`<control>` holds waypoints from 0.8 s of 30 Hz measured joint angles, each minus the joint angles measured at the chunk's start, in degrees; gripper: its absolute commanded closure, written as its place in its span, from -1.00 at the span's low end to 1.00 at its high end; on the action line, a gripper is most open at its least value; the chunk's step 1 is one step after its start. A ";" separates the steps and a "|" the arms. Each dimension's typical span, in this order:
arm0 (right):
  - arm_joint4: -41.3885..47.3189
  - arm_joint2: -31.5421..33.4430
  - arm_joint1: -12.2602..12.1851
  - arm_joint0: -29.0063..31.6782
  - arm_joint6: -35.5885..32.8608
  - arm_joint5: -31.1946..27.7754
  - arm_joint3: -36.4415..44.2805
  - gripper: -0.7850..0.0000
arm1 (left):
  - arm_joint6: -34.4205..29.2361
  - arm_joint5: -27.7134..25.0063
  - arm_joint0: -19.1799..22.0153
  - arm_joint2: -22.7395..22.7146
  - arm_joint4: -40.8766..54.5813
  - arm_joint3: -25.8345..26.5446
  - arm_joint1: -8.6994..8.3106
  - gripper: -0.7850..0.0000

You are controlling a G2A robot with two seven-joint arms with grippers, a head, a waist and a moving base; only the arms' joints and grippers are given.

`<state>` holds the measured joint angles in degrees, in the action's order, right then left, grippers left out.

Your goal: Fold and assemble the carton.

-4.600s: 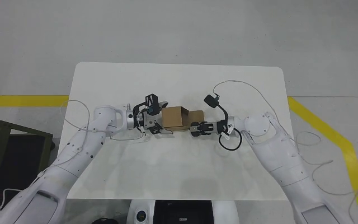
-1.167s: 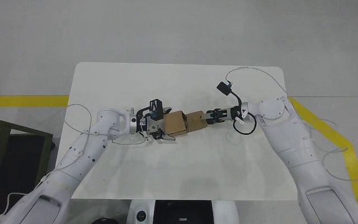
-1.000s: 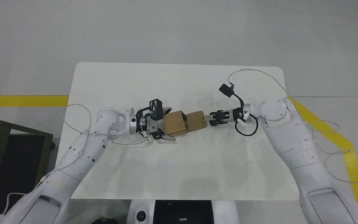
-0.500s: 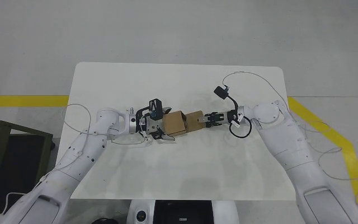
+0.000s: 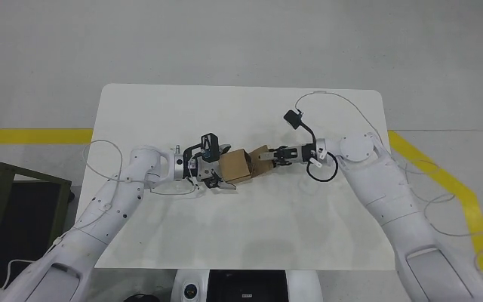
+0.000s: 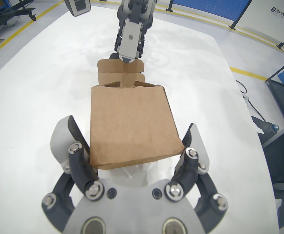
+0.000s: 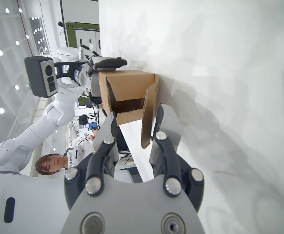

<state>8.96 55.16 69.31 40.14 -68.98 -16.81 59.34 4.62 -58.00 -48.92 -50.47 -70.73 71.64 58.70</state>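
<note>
Two ends of the carton (image 5: 240, 164), held sideways above the surface (image 5: 241, 234), are tended. Our left gripper (image 6: 131, 124) grasps one end in its jaws. Our right gripper (image 7: 136, 113) has released jaws straddling the opposite end's flap (image 7: 149, 110). We judge flap-closing is underway; next we should press that flap inward.

A robotics test hall: a white desk (image 5: 151, 106) stands on a bare grey floor (image 5: 241, 38) crossed by yellow marking tape (image 5: 45, 136), the sort that bounds work zones in industrial halls. Blue partition panels (image 6: 210, 2) on black feet screen off the bay, a wheeled stand (image 6: 20, 11) is parked at its edge, and cables (image 6: 241, 86) trail over the floor. Rows of round ceiling lights (image 7: 7, 10) and a green-framed cabinet (image 7: 82, 25) show behind.
</note>
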 measured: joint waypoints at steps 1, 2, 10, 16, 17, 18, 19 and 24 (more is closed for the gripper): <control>0.54 -0.05 0.06 -0.07 -0.16 -0.07 0.31 0.22 | 0.00 0.00 -0.01 0.03 0.00 0.03 0.00 -1.00; 1.00 -0.14 0.12 -0.14 -0.31 -0.10 0.58 0.22 | 0.00 0.00 -0.01 0.06 0.00 0.05 0.00 -1.00; 3.47 -1.73 0.82 -0.92 -1.14 0.02 1.94 0.26 | -0.07 0.00 0.08 0.41 0.14 0.09 -0.05 -1.00; 4.42 -2.66 1.20 -1.00 -1.12 0.05 1.65 0.34 | -0.09 0.00 0.12 0.67 0.32 0.06 -0.13 -1.00; 4.58 -2.77 1.24 -0.99 -1.17 0.05 1.57 0.35 | -0.11 0.00 0.13 0.72 0.36 0.07 -0.14 -1.00; 4.75 -2.90 1.29 -0.96 -1.18 0.08 1.47 0.40 | -0.13 0.00 0.15 0.79 0.40 0.09 -0.16 -1.00; 4.88 -2.98 1.33 -0.92 -1.18 0.13 1.39 0.40 | -0.14 0.00 0.18 0.84 0.44 0.11 -0.18 -1.00; 5.52 -3.35 1.49 -0.64 -1.13 0.30 0.79 0.42 | -0.26 0.00 0.29 1.09 0.53 0.18 -0.29 -1.00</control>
<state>14.48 51.81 70.80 39.50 -70.11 -16.51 60.14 4.36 -58.00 -48.62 -49.38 -70.20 71.82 58.41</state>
